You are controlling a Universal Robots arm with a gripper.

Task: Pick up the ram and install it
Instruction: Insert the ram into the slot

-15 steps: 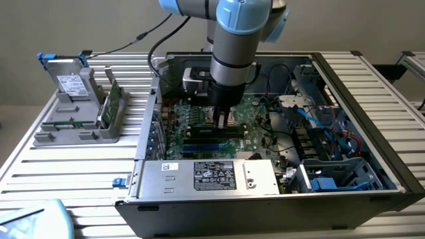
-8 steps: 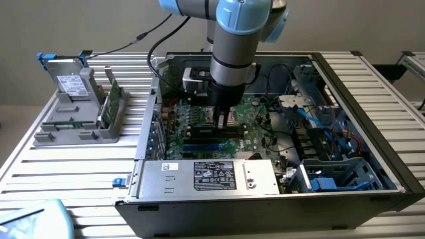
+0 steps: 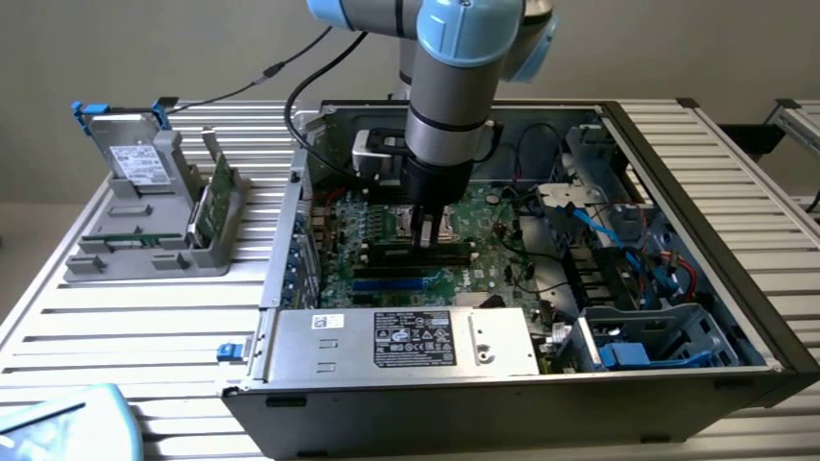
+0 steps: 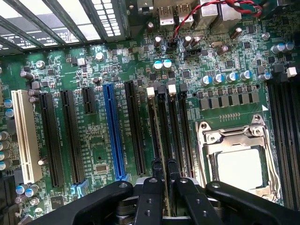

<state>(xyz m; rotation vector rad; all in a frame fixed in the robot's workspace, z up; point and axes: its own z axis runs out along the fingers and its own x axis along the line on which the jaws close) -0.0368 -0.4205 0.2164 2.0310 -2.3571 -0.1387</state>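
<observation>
My gripper [image 3: 432,233] reaches straight down into the open computer case [image 3: 717,192], low over the motherboard [image 3: 384,226]. In the wrist view its two black fingertips [image 4: 157,168] stand close together with a narrow gap between them. In that gap runs a thin pale tan edge, the ram [image 4: 163,136], seen edge-on. It lies along the memory slots, between the two white latches [image 4: 150,91], so my gripper [image 4: 164,165] is shut on its top edge. How deep it sits in the slot I cannot tell.
Beside the slots are the bare processor socket [image 4: 239,164], a blue slot [image 4: 115,136] and a white slot [image 4: 23,136]. Red-black wires [image 4: 197,18] hang nearby. The power supply [image 3: 397,336] lies at the case front. Outside, a grey holder [image 3: 141,245] carries a silver drive box [image 3: 134,163] and a green card [image 3: 213,197].
</observation>
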